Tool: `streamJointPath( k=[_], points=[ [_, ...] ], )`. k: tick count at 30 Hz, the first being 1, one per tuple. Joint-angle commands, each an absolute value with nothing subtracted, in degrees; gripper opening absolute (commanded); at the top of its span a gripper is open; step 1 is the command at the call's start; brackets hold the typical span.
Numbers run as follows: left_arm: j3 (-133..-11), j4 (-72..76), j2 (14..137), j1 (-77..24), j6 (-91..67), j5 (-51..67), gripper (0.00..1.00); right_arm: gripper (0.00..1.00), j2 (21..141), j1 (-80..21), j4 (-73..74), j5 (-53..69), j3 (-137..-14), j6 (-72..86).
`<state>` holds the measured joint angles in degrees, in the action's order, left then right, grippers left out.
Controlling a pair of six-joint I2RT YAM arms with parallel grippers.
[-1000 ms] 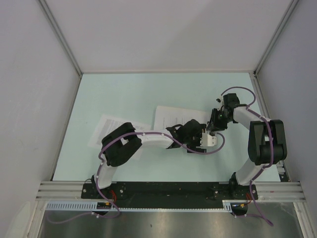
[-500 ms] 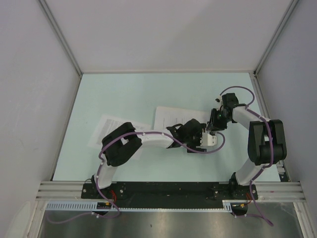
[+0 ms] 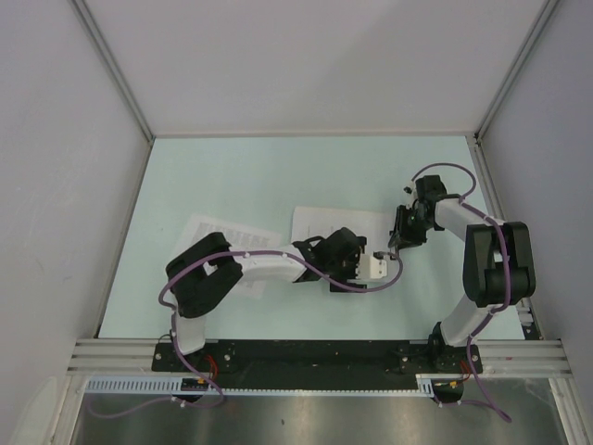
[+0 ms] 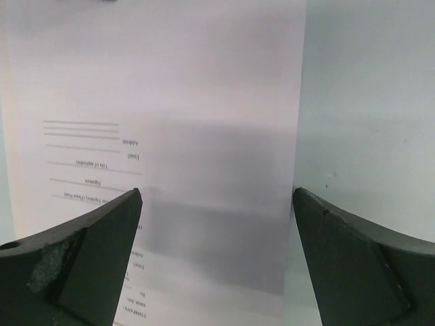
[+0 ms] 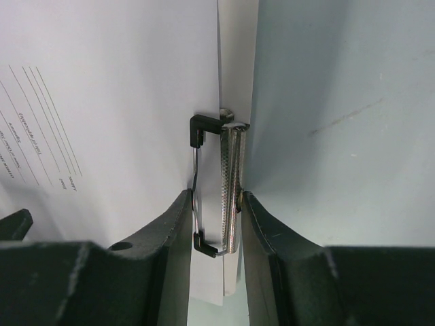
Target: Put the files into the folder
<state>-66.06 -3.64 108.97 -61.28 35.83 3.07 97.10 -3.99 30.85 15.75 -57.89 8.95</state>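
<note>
Left hand (image 4: 216, 193) back, file (image 4: 170, 102) ahead

Open table (image 3: 278, 171) at the far side, right claw (image 5: 216, 195) straddling the clip (image 5: 230, 170)

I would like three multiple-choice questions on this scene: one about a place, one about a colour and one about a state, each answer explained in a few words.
1. Where does the densely printed sheet lie?
A. Leaning on the back wall
B. On the left part of the table, partly under the left arm
C. At the far right corner

2. What colour are the cables on the arms?
A. Purple
B. Yellow
C. Red

3. What is the state of the left gripper?
A. Shut on nothing
B. Shut on a pen
C. Wide open over the sparser sheet

Answers:
1 B: the top view shows it flat there.
2 A: purple loops run along both arms.
3 C: its jaws stand far apart; the right gripper is the one closed on the clip.
</note>
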Motion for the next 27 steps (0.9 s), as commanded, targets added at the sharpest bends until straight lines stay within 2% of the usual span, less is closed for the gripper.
streamJointPath(
  k=[1, 7, 17, 27],
  points=[
    [-62.1, -5.6, 107.0, -59.9, 36.1, 1.1, 1.00, 0.00, 97.2, -3.7, 31.4, 17.3, -60.5, 8.5],
    [-58.8, -2.5, 107.1, -59.2, 38.1, -3.1, 1.00, 0.00, 96.7, -3.5, 31.4, 18.3, -60.5, 8.3],
    [-59.6, -4.3, 106.4, -58.7, 39.8, -0.4, 0.99, 0.00, 97.9, -3.3, 31.0, 22.1, -60.5, 7.5],
    [-63.4, -8.6, 111.4, -57.0, 38.2, 3.7, 0.95, 0.00, 96.8, -0.4, 29.9, 28.9, -59.7, 8.1]
  ],
)
